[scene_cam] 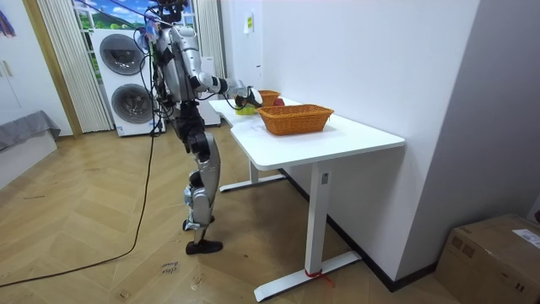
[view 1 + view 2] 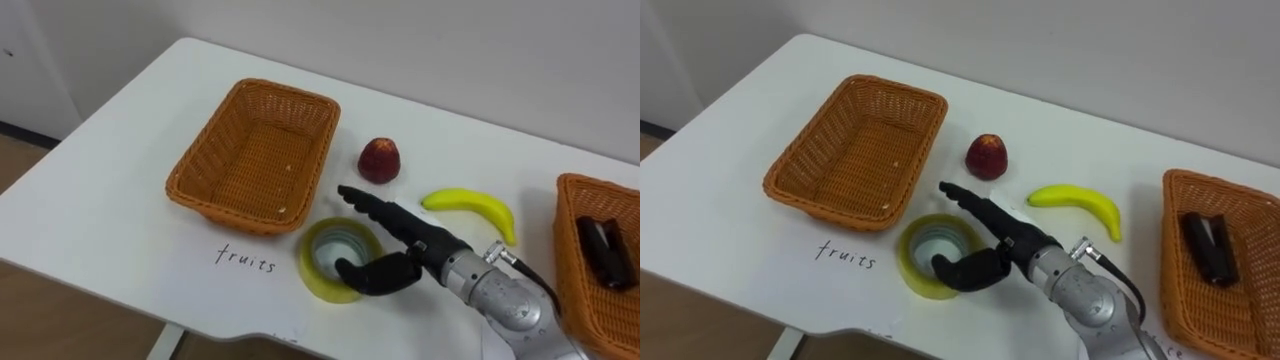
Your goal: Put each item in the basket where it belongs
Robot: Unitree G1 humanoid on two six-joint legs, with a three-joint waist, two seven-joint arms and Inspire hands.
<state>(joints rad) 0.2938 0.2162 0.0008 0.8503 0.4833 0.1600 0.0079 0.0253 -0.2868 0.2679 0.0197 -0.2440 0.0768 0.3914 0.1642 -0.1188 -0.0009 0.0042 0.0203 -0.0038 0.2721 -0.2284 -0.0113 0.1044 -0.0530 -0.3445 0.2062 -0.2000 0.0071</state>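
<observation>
From my station I saw the robot standing at the long side of the white desk (image 2: 120, 200), its right hand (image 2: 420, 245) reaching in over the near edge; the fingers were stretched almost straight above the far rim of the yellow-green tape roll (image 2: 312, 262), while the thumb was bent below them toward the roll's opening; I judged the hand wide open, straddling the roll's right side without clamping it, and the roll lay flat on the desk close to the near edge. By my reckoning the sorting was at an early stage; the wicker fruit basket (image 2: 190, 195) toward the left end held nothing, with the handwritten word "fruits" (image 2: 245, 260) on the desk just in front of it; the red apple (image 2: 380, 160) sat beside that basket's right wall, and the banana (image 2: 472, 205) lay further right, about the middle of the desk; neither had been put away. The second basket (image 2: 566, 235) at the right end already held one dark office item (image 2: 603, 252), perhaps a stapler, though I could not be sure; so the tape looked to be the piece in hand, with both fruits left to move.
</observation>
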